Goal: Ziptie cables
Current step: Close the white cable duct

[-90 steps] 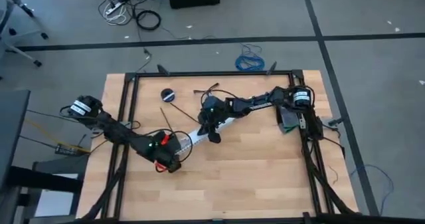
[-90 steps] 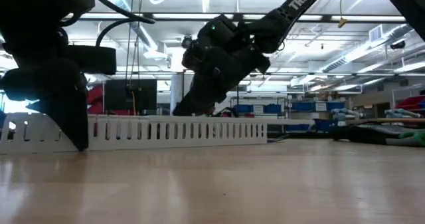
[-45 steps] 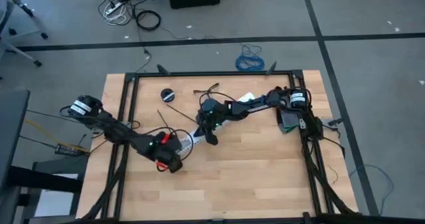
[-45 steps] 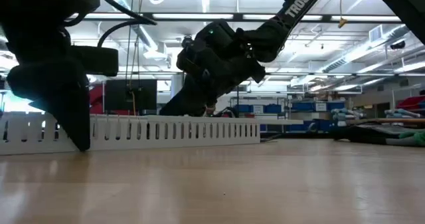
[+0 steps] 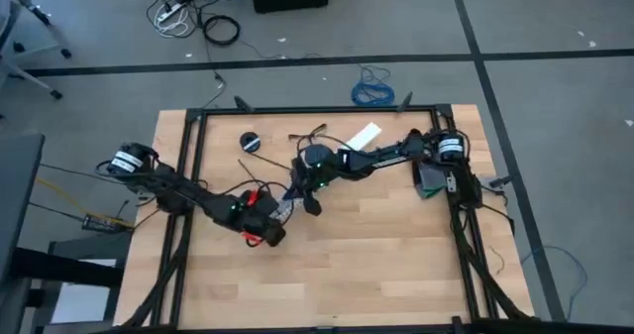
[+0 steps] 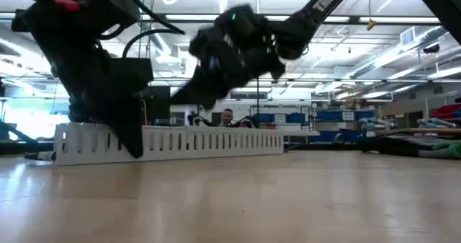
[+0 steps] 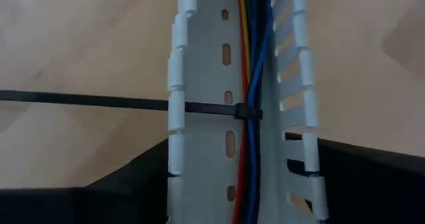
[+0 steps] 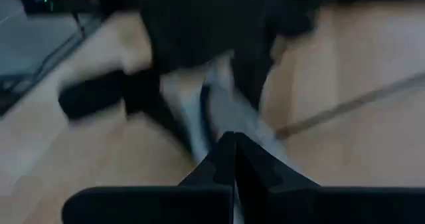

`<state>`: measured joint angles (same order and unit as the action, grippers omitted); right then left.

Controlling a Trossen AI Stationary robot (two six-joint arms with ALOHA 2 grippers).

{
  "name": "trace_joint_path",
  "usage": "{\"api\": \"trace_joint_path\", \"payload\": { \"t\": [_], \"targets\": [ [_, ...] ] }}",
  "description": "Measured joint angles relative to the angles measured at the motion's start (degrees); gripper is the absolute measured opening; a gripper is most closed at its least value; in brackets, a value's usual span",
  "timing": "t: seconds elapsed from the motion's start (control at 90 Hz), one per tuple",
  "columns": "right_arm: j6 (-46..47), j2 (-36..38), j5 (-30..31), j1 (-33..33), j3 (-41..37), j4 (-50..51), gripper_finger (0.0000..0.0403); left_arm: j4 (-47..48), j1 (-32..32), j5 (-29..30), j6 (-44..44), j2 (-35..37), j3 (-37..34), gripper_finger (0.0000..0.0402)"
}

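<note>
Left gripper [image 5: 269,237] sits low over the near end of the white slotted strip [image 7: 229,127]; its wrist view shows the dark fingers [image 7: 133,184] spread to either side of the strip, gripping it between them. That arm reaches in from the table's [image 5: 396,265] left edge, stretched diagonally. Only the left wrist view shows the cables [image 7: 252,64], red, yellow, blue and dark, lying in the strip's channel under a black zip tie [image 7: 244,111]. Right gripper [image 5: 307,203] hovers over the strip's middle, fingertips pressed together in its blurred wrist view, with its arm extended from the right.
</note>
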<state>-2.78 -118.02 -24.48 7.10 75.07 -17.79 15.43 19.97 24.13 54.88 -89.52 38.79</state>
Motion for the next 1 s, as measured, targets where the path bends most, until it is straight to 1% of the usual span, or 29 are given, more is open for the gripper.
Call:
{"api": "trace_joint_path", "payload": {
  "t": [0.056, 0.2, 0.311, 0.422, 0.522, 0.6, 0.667, 0.711, 0.8, 0.911, 1.0],
  "targets": [
    [-0.90, 1.60, 0.84, 0.05, 0.00, 2.59, 0.0000, -0.78, 0.03, -0.94, -3.00, 0.08, 0.00, 0.0257],
    [-3.25, 7.34, 6.52, -0.26, -0.07, 14.55, 0.0000, -1.13, 0.73, -3.21, -11.87, 0.33, 0.83, 0.0272],
    [-3.03, 11.07, 8.33, -0.67, 0.07, 26.00, 0.0000, -0.78, 1.20, -3.61, -15.37, 0.37, 1.55, 0.0285],
    [-1.38, 12.96, 8.83, -2.23, -0.04, 37.59, 0.0000, 1.25, 1.14, -4.14, -14.93, 0.37, 2.28, 0.0294],
    [1.52, 13.99, 8.78, -4.02, 0.07, 44.85, 0.0000, 3.30, 0.45, -4.59, -9.27, 0.38, 2.38, 0.0294],
    [4.55, 13.54, 12.46, -5.02, -0.01, 50.54, 0.0000, 3.64, 0.22, -4.68, -4.64, 0.37, 2.38, 0.0290],
    [6.50, 13.01, 17.17, -5.27, -0.19, 52.62, 0.0000, 3.53, 0.22, -4.73, -2.70, 0.37, 2.38, 0.0285],
    [7.68, 12.99, 19.01, -5.04, -0.85, 53.14, 0.0000, 3.50, 0.25, -4.76, -1.43, 0.37, 2.38, 0.0282],
    [9.74, 12.20, 19.75, -3.66, -2.20, 53.49, 0.0000, 3.01, 0.26, -4.76, 0.76, 0.37, 2.38, 0.0275],
    [10.66, 11.25, 20.52, -1.61, -3.35, 53.65, 0.0000, 1.34, 0.52, -5.94, 1.01, 0.37, 2.36, 0.0269],
    [10.68, 11.22, 24.51, -0.35, -4.41, 51.93, 0.0000, -1.66, 0.78, -8.03, -1.33, 0.37, 2.34, 0.0265]
  ]
}}
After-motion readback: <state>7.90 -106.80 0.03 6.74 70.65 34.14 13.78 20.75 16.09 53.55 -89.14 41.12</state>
